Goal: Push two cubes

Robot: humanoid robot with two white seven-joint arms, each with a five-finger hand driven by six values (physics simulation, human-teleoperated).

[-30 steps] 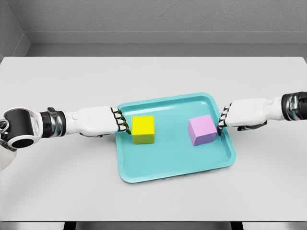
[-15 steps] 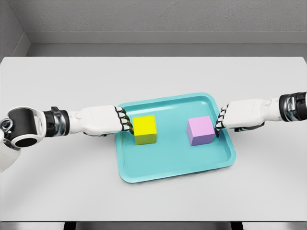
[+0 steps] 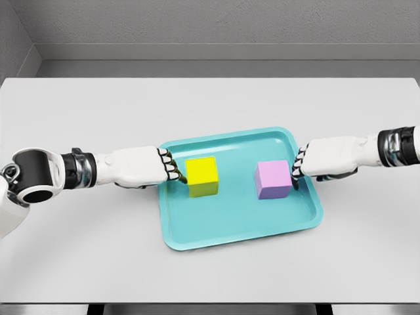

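A yellow cube [image 3: 202,176] and a pink cube [image 3: 273,179] sit inside a teal tray [image 3: 236,223] on the white table. My left hand [image 3: 173,173] reaches in over the tray's left rim, its curled fingertips against the yellow cube's left face. From the other side my right hand [image 3: 296,169] comes over the right rim, its curled fingertips touching the pink cube's right face. Neither hand grasps anything. About a cube's width of bare tray floor separates the two cubes.
The white table [image 3: 98,249] stretches around the tray on all sides. A grey wall [image 3: 210,26] stands behind the table's far edge.
Both hands have moved inward. The yellow cube has slid right and the pink cube slightly left, so the gap between them has narrowed.
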